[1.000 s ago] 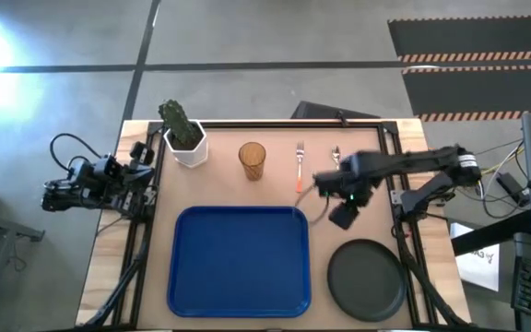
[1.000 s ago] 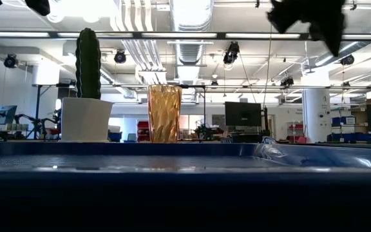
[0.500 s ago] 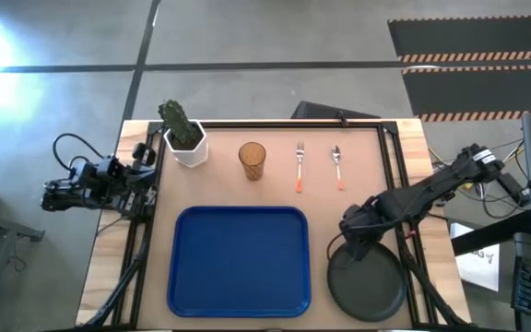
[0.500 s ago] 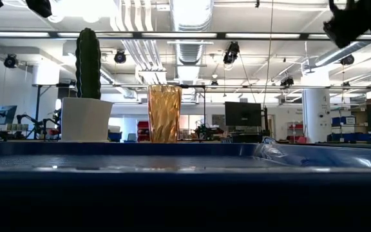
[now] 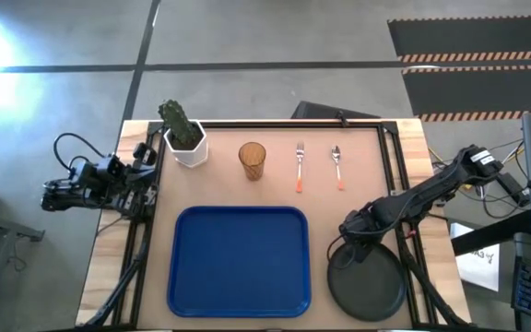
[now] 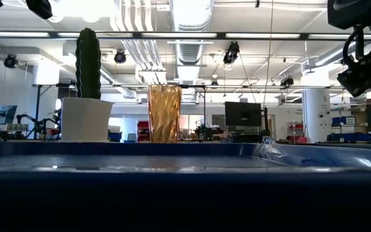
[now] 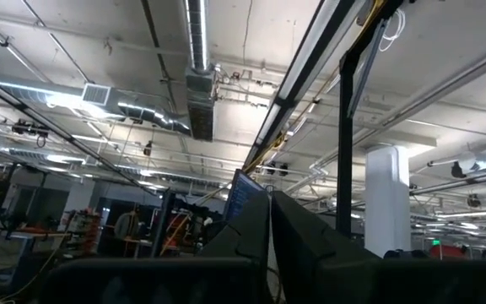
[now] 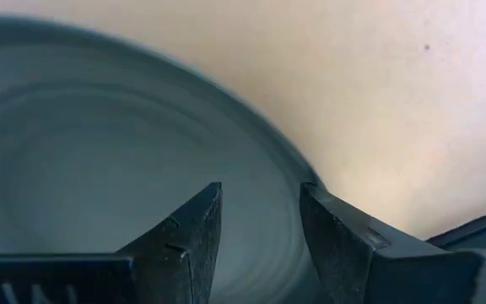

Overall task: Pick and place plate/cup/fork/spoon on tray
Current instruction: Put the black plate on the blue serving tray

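The dark grey-black plate [image 5: 369,284] lies on the table at the near right; it fills the left and lower part of the right wrist view [image 8: 99,135]. My right gripper [image 5: 350,249] is open just above the plate's far-left rim, its fingers [image 8: 194,226] over the plate's inside near the rim. The blue tray [image 5: 240,261] lies at the near middle. The amber cup [image 5: 253,160], the fork [image 5: 300,166] and the spoon [image 5: 337,166] stand and lie in a row at the far side. My left gripper [image 7: 270,221] is shut and empty, parked off the table's left edge [image 5: 58,195].
A white pot with a green cactus [image 5: 184,138] stands at the far left, next to the cup. The low view shows the tray's near rim [image 6: 172,161], with the cup [image 6: 164,114] and the pot [image 6: 85,119] behind it. Bare table lies between the tray and the plate.
My right gripper has gone from beside the fork and spoon toward the table's near edge, and then down toward the plate's far-left rim. Nothing on the table has moved.
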### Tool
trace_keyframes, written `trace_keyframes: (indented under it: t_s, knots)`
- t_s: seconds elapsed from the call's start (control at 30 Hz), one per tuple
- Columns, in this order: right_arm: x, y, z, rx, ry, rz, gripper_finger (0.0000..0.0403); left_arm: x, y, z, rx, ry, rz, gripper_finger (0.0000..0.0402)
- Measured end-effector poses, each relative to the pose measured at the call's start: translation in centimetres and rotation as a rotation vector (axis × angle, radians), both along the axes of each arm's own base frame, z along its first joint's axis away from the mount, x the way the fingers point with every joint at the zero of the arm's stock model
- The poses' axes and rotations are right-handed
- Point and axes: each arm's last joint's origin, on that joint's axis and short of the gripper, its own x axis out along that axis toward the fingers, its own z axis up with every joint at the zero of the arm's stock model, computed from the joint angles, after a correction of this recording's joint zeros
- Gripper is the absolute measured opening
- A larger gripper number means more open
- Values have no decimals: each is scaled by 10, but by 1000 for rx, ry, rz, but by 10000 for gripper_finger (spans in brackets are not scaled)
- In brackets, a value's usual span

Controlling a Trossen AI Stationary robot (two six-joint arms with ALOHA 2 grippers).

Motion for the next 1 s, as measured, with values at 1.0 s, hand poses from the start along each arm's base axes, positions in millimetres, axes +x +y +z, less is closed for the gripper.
trace_keyframes:
  t_s: [1.0]
  knots:
    - [20, -18, 27, -153, -137, 150, 189, 1, 0, -1, 0, 10, 3, 0]
